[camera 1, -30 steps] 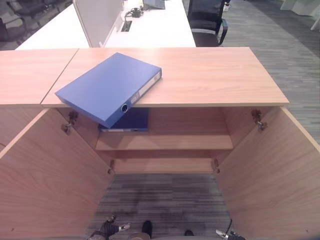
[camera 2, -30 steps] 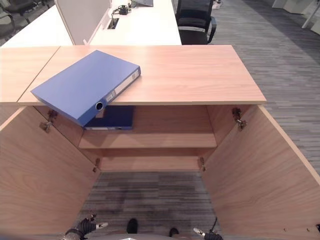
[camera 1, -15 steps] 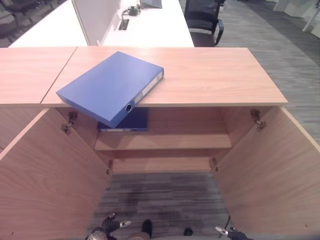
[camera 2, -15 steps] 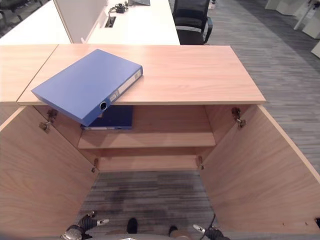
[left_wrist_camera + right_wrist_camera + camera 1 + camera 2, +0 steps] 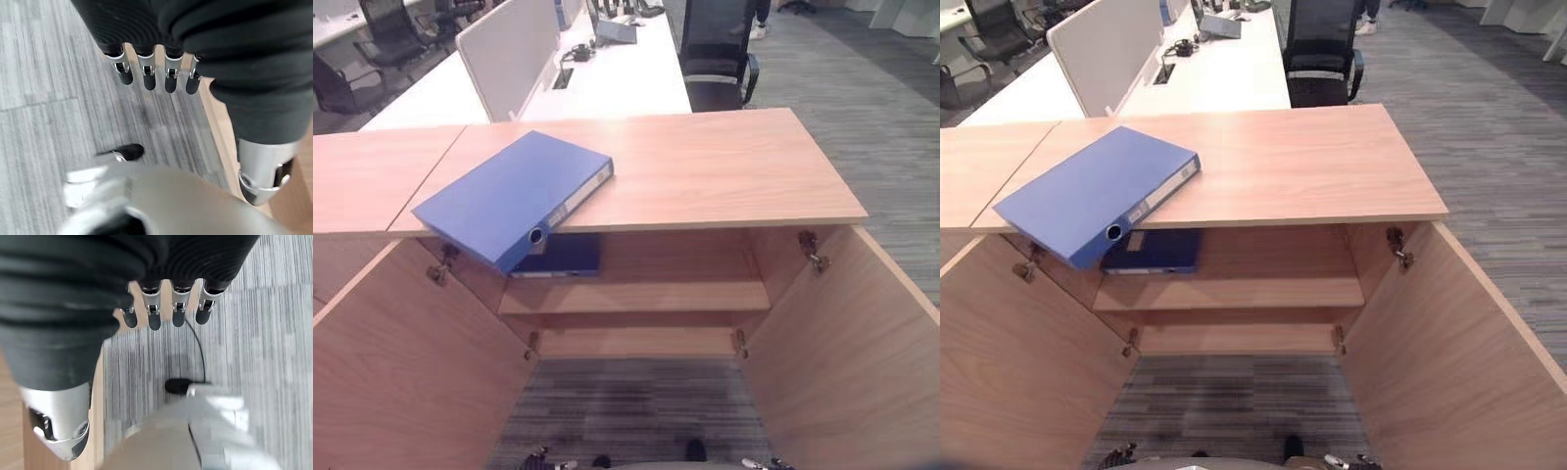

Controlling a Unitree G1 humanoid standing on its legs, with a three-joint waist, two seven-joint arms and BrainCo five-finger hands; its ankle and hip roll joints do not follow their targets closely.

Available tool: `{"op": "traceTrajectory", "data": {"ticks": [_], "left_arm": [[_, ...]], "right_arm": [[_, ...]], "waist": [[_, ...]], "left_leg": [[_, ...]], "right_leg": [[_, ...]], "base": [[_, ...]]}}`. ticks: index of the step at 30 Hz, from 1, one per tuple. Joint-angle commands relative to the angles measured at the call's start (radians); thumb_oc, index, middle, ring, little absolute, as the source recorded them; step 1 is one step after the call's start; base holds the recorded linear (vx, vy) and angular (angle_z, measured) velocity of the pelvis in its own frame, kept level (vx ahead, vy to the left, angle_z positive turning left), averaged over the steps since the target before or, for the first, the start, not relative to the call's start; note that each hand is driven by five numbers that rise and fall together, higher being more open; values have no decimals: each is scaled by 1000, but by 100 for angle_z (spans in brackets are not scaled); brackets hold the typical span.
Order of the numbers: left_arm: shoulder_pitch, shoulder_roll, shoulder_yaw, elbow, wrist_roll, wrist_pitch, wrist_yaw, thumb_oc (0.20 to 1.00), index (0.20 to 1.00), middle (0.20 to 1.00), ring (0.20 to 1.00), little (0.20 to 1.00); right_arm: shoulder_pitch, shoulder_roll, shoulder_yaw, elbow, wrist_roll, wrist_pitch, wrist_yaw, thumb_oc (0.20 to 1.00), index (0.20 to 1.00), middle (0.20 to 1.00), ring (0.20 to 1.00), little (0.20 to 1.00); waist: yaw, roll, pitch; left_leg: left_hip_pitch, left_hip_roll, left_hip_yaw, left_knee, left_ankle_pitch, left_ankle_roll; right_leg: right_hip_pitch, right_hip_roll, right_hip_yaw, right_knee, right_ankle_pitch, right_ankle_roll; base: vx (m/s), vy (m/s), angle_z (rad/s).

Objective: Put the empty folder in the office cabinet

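Left hand and right hand hang low over the carpet, fingers relaxed and empty. Beyond the open doors, a dark binder occupies the shelf. The blue folder overhangs the cabinet top; a clumsy nudge might tip it off.

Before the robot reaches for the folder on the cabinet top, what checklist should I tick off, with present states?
1. Blue folder on cabinet top, one corner overhanging the front edge: ok.
2. Both cabinet doors open: ok.
3. Upper shelf has free room beside the dark folder lying on it: ok.
4. Left hand fingers relaxed, holding nothing: ok.
5. Right hand fingers relaxed, holding nothing: ok.
6. Folder empty: cannot tell.
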Motion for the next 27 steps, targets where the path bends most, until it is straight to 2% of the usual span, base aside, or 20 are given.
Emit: {"op": "traceTrajectory", "data": {"ticks": [1, 8, 9, 10, 14, 15, 16, 18, 22, 27], "left_arm": [[-102, 52, -13, 30, 17, -13, 8, 1000, 1000, 1000, 1000, 1000], [-109, 47, -20, 28, 9, -10, 6, 1000, 1000, 1000, 1000, 1000], [-116, 49, -22, 25, 5, -10, 9, 1000, 1000, 1000, 1000, 1000], [-122, 50, -24, 24, 3, -10, 10, 1000, 1000, 1000, 1000, 1000], [-131, 51, -17, 16, -14, -12, 14, 1000, 1000, 1000, 1000, 1000], [-133, 49, -18, 13, -17, -10, 15, 1000, 1000, 1000, 1000, 1000], [-137, 42, -24, 5, -20, -10, 17, 1000, 1000, 1000, 1000, 1000], [-137, 38, -28, 8, -21, -9, 14, 1000, 1000, 1000, 1000, 1000], [-119, 42, -25, 17, -6, -15, 15, 1000, 1000, 1000, 1000, 1000], [-105, 53, -16, 38, 9, -11, 12, 1000, 1000, 1000, 1000, 1000]], "right_arm": [[-28, 17, -5, 5, -10, -5, -6, 1000, 1000, 1000, 1000, 1000], [-28, 5, -17, 13, -2, -10, -10, 1000, 1000, 1000, 1000, 1000], [-29, 2, -21, 6, 6, -14, -13, 1000, 1000, 1000, 1000, 1000], [-29, 1, -21, 1, 9, -16, -12, 1000, 1000, 1000, 1000, 1000], [-29, -5, -11, -4, 10, -20, -13, 1000, 1000, 1000, 1000, 1000], [-29, -10, -12, -2, 10, -21, -15, 1000, 1000, 1000, 1000, 1000], [-31, -21, -17, 4, 12, -19, -21, 1000, 1000, 1000, 1000, 1000], [-34, -28, -23, 11, 20, -15, -20, 1000, 1000, 1000, 1000, 1000], [-37, -22, -32, 16, 22, -18, -21, 1000, 1000, 1000, 1000, 1000], [-34, 2, -20, 9, 26, -15, -12, 1000, 1000, 1000, 1000, 1000]], "waist": [[5, -49, 40], [-3, -34, 46], [-9, -35, 55], [-13, -38, 60], [-20, -52, 80], [-21, -53, 88], [-20, -48, 92], [-11, -42, 89], [-11, -43, 57], [-11, -49, 36]], "left_leg": [[5, -55, -15, -3, -53, 22], [-9, -21, -36, 9, -28, -8], [-33, -10, -35, 21, -11, -22], [-41, -3, -24, 30, -17, -30], [-96, 11, 4, 159, -37, -60], [-109, 20, 18, 176, -27, -65], [-120, 32, 39, 147, -11, -61], [-126, 27, 45, 120, -4, -51], [-85, 9, 28, 22, -4, -36], [-45, -4, 48, -4, -12, -21]], "right_leg": [[33, -80, 27, 29, -78, 93], [47, -47, 15, 33, -105, 67], [45, -44, 5, 38, -114, 63], [53, -43, -3, 35, -126, 61], [67, -40, -21, 32, -133, 42], [77, -40, -28, 25, -137, 42], [88, -42, -39, 16, -140, 46], [90, -41, -51, 11, -137, 51], [78, -37, -29, 6, -126, 65], [80, -49, -6, 7, -116, 77]], "base": [[9, -77, 3], [-19, -120, 9], [-57, -136, 15], [-67, -137, 23], [-41, -94, 21], [-22, -11, 12], [-19, 16, 13], [23, 26, 19], [77, 30, 13], [74, 62, -17]]}}
